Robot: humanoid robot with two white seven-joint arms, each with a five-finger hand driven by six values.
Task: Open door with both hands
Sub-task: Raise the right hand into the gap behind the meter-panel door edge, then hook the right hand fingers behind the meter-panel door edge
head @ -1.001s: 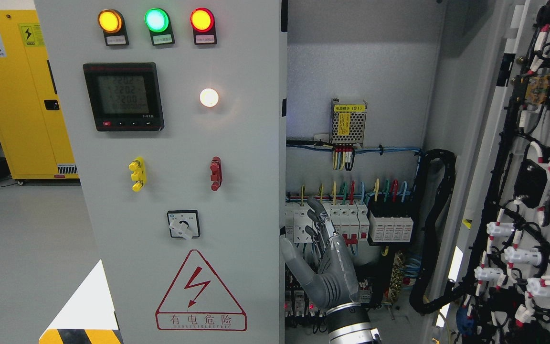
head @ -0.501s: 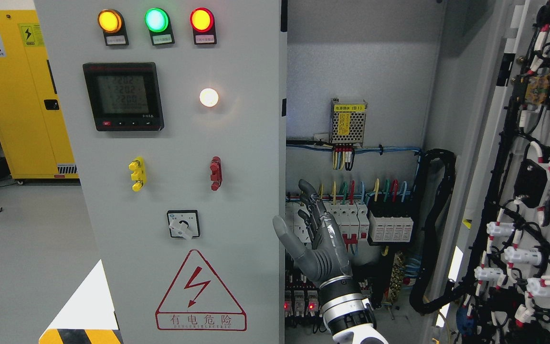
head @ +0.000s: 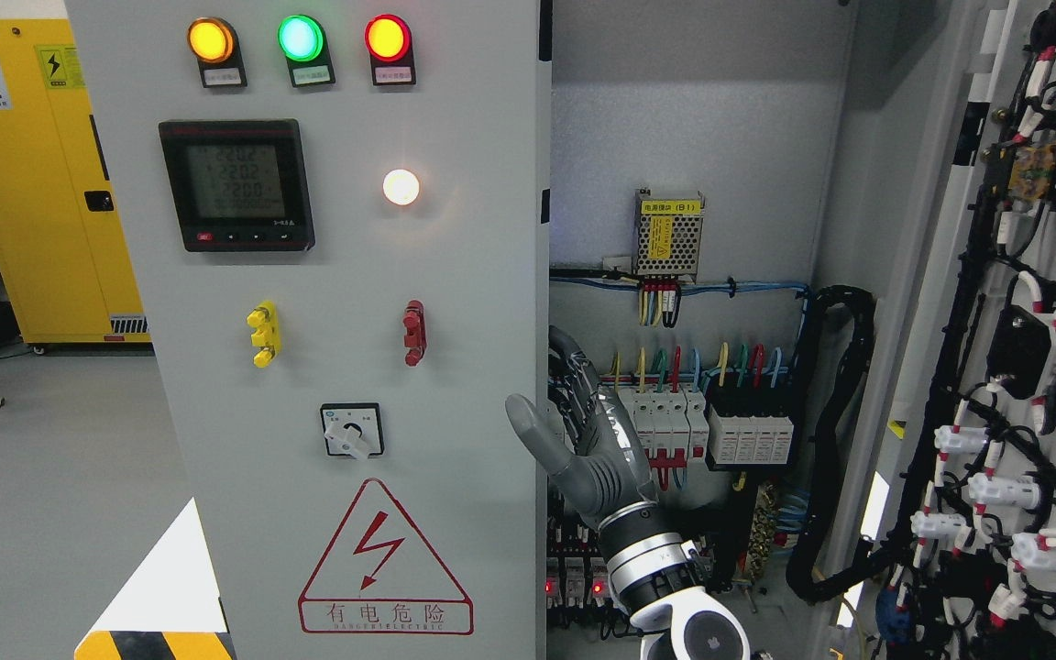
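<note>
The right hand's fingers [head: 588,403] are extended and loosely spread, holding nothing, with the thumb jutting toward the left of the frame across the free vertical edge of the left cabinet door [head: 345,275]. That edge is what the coming move turns on, I judge: it lies immediately left of the fingers, its long axis running top to bottom just left of centre, and the right hand [head: 583,440], low in the centre, is the only hand near it; whether any finger touches it cannot be told. The forearm rises from the bottom edge right of the middle. The left arm is not seen. This door looks shut or nearly so, while the right cabinet door [head: 1023,367] stands swung open at the far right, wiring on its inner face. Inside the open cabinet [head: 693,110] sit a power supply [head: 668,235] and a row of circuit breakers [head: 675,422]
</note>
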